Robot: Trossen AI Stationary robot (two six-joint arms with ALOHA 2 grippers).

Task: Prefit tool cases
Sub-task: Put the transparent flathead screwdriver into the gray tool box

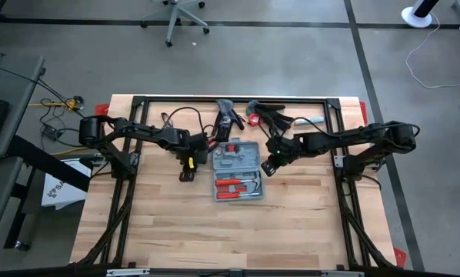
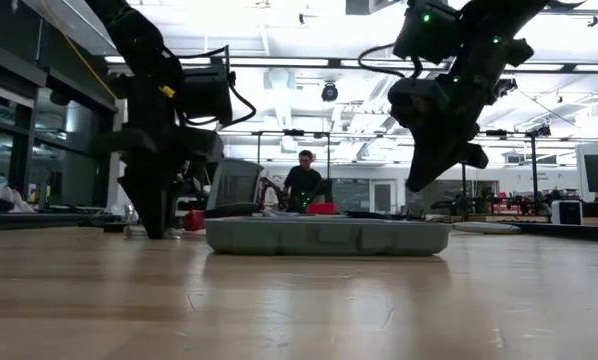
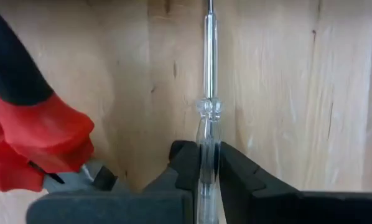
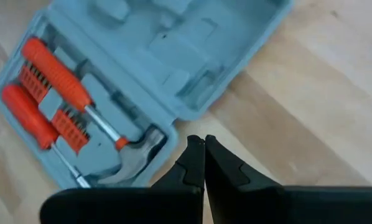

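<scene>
High view: flat rectangular grey-blue plastic tool case (image 1: pixel 238 170) lying open near the middle of the light wooden table (image 1: pixel 168 231), toward the far edge, with red-handled tools in the near half and grey moulded recesses in the far half. Left gripper (image 1: pixel 188 163) just beside the case's left edge, pointing down at the table. Right gripper (image 1: pixel 270 165) just beside the case's right edge. Loose black-and-red pliers (image 1: pixel 228 119) and other hand tools (image 1: pixel 280 118) strewn along the far edge.

Low view: open case (image 2: pixel 327 236) flat on the table (image 2: pixel 299 310), left gripper (image 2: pixel 159 205) down close to the tabletop beside one end of it, right gripper (image 2: pixel 441 165) raised above the other end. Person in dark clothes (image 2: pixel 303 181) well back in the room.

Left wrist view: jaws clamped on a clear-handled screwdriver (image 3: pixel 208 118), its metal shaft stretching out over bare wood. Red-and-black tool handle (image 3: pixel 30 124) close alongside. Left gripper (image 3: pixel 204 163) low over the table.

Right wrist view: right gripper (image 4: pixel 204 158) over bare wood just off the case's edge, jaws pressed together with nothing between them. Case (image 4: pixel 192 56) holding one red-handled screwdriver (image 4: pixel 49 87), red bit racks (image 4: pixel 68 124) and a red-handled claw hammer.
</scene>
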